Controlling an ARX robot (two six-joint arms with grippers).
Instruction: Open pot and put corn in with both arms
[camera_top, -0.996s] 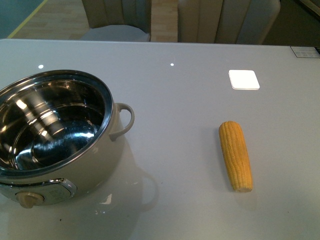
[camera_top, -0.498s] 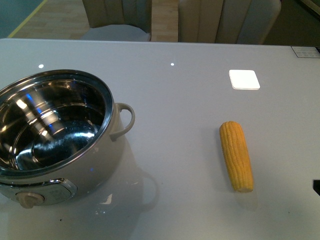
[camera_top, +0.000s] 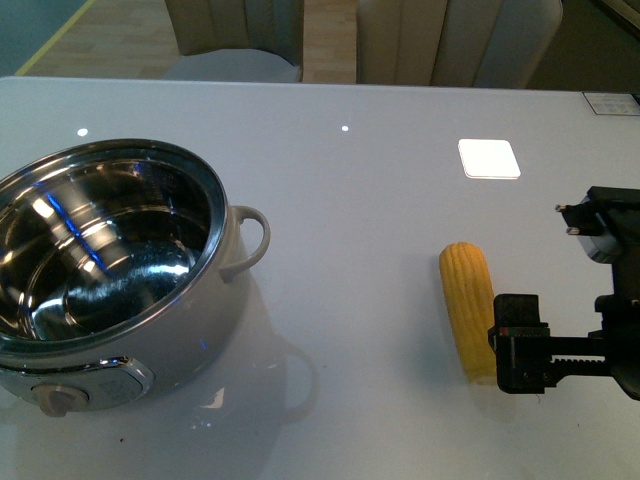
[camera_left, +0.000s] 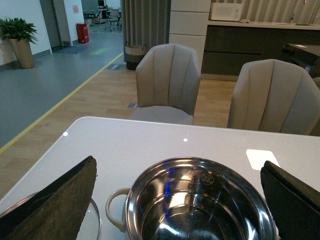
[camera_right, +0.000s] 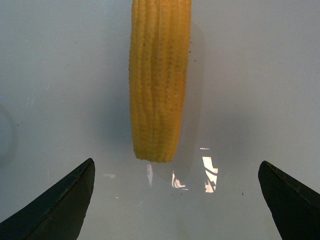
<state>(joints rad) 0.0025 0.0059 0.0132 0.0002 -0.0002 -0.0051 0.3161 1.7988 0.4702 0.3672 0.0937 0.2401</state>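
1. Black right arm (camera_top: 520, 358) reaching into the front view from the right edge, low over the glossy pale grey table (camera_top: 350, 200), with its leading block just beside the near end of the yellow husked corn cob (camera_top: 467, 300).
2. Right gripper (camera_right: 175, 162) aimed along the cob. Black fingers (camera_right: 60, 200) spread wide and holding nothing, with the cob's blunt end lying ahead between them.
3. Left gripper (camera_left: 178, 162) held over the table. Dark fingers (camera_left: 55, 200) also wide and empty, framing the open mouth of the large round cream-white pot with shiny steel interior (camera_top: 200, 340).
4. Pot cut off by the left edge of the front view, with the beige front knob (camera_top: 52, 400) showing at the near side.
5. Near end of the cob partly covered by the arm's block, and most of the right arm out of frame. The right fingers do not touch the table.
6. Glass lid with metal rim (camera_left: 96, 222) showing only as an arc beside the pot's handle in the left wrist view, with the rest hidden behind a finger.
7. Cob lying flat on the table, lengthwise away from the robot, to the right of the pot and well apart from it. Bare table between them, with the pot's loop side handle (camera_top: 250, 240) facing that gap.
8. White square patch (camera_top: 488, 158) on the table beyond the cob. Beige upholstered chairs (camera_top: 230, 30) behind the far edge.
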